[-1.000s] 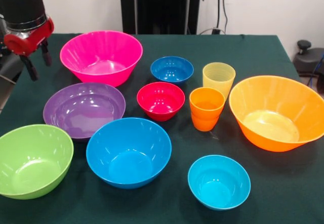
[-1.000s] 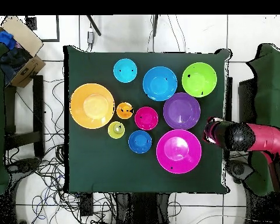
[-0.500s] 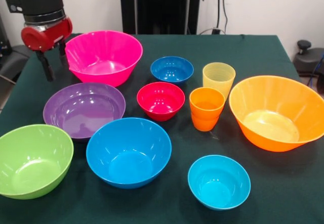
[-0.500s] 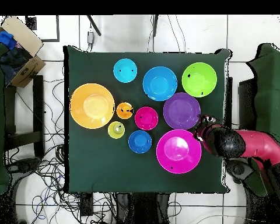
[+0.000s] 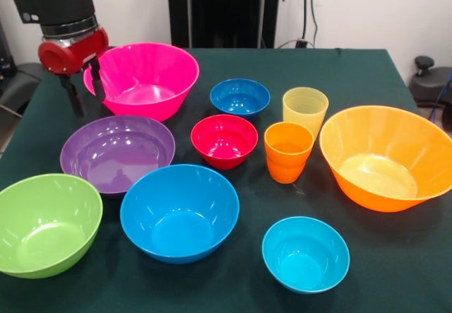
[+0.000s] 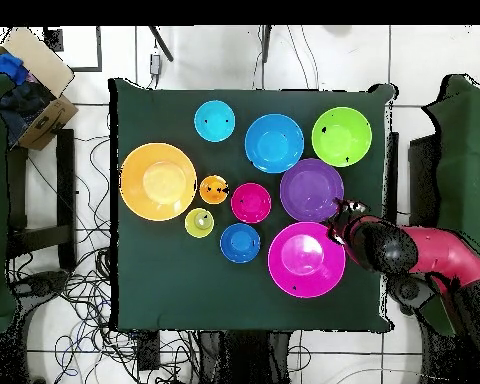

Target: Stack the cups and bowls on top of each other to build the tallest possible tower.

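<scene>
My gripper [image 5: 85,92] [image 6: 341,217] hangs open at the large pink bowl's [image 5: 141,80] [image 6: 306,259] left rim, one finger in front of the rim and the other outside it, holding nothing. Just below it sits the purple bowl [image 5: 116,150] [image 6: 311,189]. The green [image 5: 46,225], sky blue [image 5: 179,212], red [image 5: 224,140], dark blue [image 5: 240,96], cyan [image 5: 305,253] and large orange [image 5: 385,157] bowls each sit alone on the cloth. The yellow cup [image 5: 305,109] and orange cup [image 5: 288,150] stand upright side by side. No tower shows.
The dark green tablecloth [image 5: 367,73] ends close behind the gripper. In the overhead view a cardboard box [image 6: 34,75] lies off the table's corner and cables [image 6: 74,290] cover the floor.
The gripper has moved in from beyond the table's edge to the pink bowl's rim. It stayed open. The bowls and cups have not moved.
</scene>
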Controlling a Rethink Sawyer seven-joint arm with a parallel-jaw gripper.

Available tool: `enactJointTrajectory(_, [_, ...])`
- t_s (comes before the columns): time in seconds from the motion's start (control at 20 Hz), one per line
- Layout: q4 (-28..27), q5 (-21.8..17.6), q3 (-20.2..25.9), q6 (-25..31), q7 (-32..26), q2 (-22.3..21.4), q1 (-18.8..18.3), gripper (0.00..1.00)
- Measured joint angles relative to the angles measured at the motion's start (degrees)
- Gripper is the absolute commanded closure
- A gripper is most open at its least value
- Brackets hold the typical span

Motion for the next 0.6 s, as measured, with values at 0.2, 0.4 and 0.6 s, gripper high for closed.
enactJointTrajectory(0.2, [-0.6,-0.9,0.7,0.0,-0.2,2.2,-1.0,0.0])
enactJointTrajectory(0.4, [-0.9,-2.6,2.4,0.0,-2.4,4.3,-2.5,0.0])
enactJointTrajectory(0.6, [-0.9,-3.6,3.1,0.0,-5.0,5.2,-3.2,0.0])
